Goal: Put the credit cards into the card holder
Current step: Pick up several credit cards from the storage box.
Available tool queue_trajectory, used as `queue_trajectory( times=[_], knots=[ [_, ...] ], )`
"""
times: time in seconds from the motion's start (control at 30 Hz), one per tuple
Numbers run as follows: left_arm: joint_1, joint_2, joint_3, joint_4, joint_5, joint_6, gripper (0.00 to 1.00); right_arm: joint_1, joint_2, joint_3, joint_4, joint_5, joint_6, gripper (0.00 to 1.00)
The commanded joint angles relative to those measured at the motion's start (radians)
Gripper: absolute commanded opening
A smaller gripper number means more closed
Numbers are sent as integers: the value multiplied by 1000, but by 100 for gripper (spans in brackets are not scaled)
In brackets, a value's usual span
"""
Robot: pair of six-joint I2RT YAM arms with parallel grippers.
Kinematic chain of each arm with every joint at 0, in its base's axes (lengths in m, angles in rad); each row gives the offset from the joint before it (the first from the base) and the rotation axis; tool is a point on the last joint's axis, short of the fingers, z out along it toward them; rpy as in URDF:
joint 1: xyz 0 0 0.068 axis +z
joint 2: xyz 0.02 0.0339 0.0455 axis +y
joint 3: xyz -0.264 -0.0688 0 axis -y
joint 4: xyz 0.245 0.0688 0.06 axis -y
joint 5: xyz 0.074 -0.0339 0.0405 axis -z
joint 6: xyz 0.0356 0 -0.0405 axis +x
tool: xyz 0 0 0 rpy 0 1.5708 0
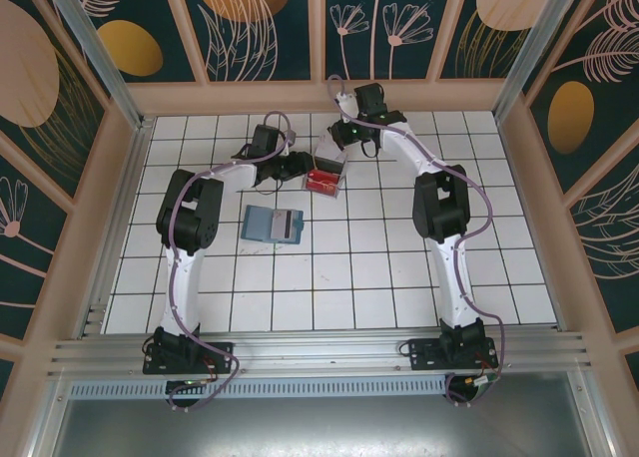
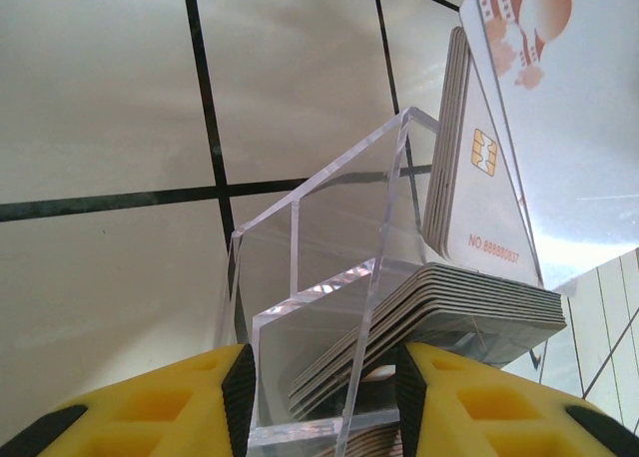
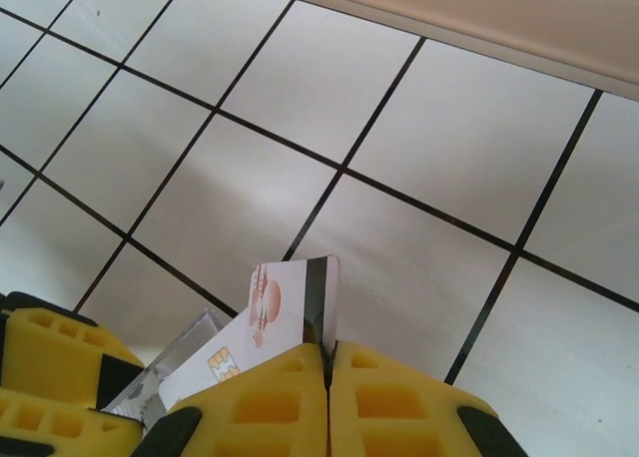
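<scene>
Right wrist view has the right gripper [image 3: 326,362] pinched shut on the near edge of 1 pale credit card [image 3: 290,302], with the chip and stripe showing above the fingertips. The hold covers only a narrow strip, so the card could pivot or slide out during the carry.

Left wrist view shows the left gripper [image 2: 324,407] clamped across the clear plastic tray [image 2: 300,267]. The other credit cards [image 2: 469,312] are stacked flat inside it, with several standing on edge toward its far side. If that clamp slackens, or a neighbouring card clings to the lifted one, the tray may tip and spill.

From above, the card holder [image 1: 272,224] lies on the tiled table [image 1: 379,267], near and left of the tray and well apart from it, with nothing pinning it. A card pushed at its pocket could simply shove it away, and I cannot tell whether a slot is exposed.
</scene>
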Motion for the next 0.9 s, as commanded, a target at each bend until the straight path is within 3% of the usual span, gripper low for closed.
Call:
queue_trajectory(
  times=[0.0, 0.17, 0.5, 0.87],
  knots=[
    [-10, 3, -48, -126, -11, 6, 43, 1, 53, 3, -14, 81, -38, 8],
    [-10, -5, -42, -127, -13, 6, 43, 26, 40, -29, -11, 121, -79, 8],
    [-9, 2, -11, -143, -15, 12, 43, 63, -110, -312, 154, 138, -78, 7],
    [-9, -11, 2, -151, -19, 15, 43, 67, -204, -432, 227, 166, -76, 6]
  ],
)
